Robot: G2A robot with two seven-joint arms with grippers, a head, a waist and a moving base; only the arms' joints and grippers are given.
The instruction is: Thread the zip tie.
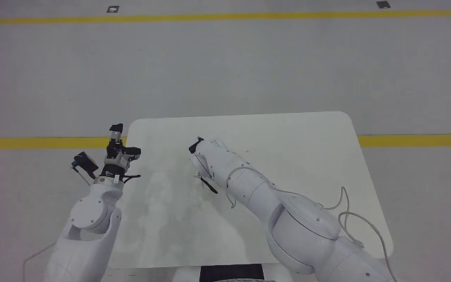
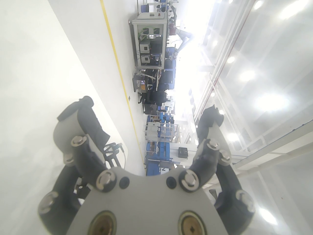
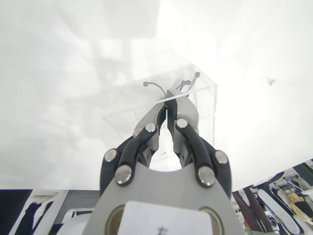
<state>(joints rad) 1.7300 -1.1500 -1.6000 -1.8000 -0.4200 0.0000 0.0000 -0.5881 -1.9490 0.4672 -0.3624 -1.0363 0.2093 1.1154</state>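
Clear box [image 3: 205,113] wall against the right tool [image 3: 167,99]; broad table [image 1: 303,162] surface around it.

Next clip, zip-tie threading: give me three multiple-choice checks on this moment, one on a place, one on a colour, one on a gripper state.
1. Where are the tips of the right gripper?
A. Over the floor beyond the table
B. At the rim of the clear box
C. On the yellow floor line

2. What colour is the zip tie at those tips?
A. White
B. Yellow
C. Black

3. How is the left gripper?
A. Open, holding nothing
B. Shut on a cable
C. Shut on a box

Answers:
1 B: the right wrist view shows the closed fingers meeting the box's upper edge.
2 C: the tie curving out from the tips is black.
3 A: its fingers stand wide apart with nothing between them.
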